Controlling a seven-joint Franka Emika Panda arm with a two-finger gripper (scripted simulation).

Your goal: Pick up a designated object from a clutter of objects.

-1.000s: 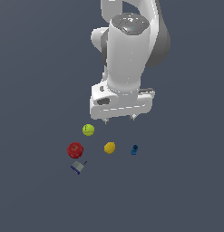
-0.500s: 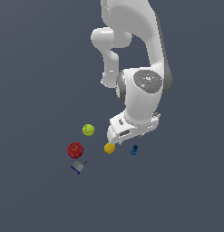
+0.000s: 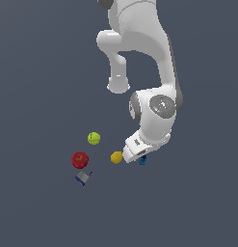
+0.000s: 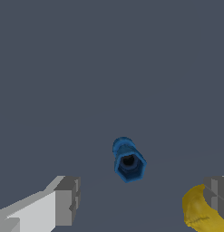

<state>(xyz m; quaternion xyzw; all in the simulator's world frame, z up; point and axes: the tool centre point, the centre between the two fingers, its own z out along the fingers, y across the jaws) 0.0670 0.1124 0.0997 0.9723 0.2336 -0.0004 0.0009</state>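
In the wrist view the gripper (image 4: 139, 201) stands with its two fingers (image 4: 67, 200) spread wide apart, nothing between the pads. One finger partly covers the yellow lemon (image 4: 198, 210). Past the fingertips, between them, the small dark-blue bolt-like piece (image 4: 128, 160) lies on the bare grey floor (image 4: 109, 68), its hexagonal end with a dark hole facing the camera. In the exterior view the white arm (image 3: 149, 82) bends low over the clutter; the blue piece (image 3: 142, 160) peeks out just under the hand, the lemon (image 3: 116, 157) beside it toward the exterior view's left. Further that way sit the yellow-green ball (image 3: 94, 138), the red apple (image 3: 80, 158) and the grey block with blue edge (image 3: 83, 178)
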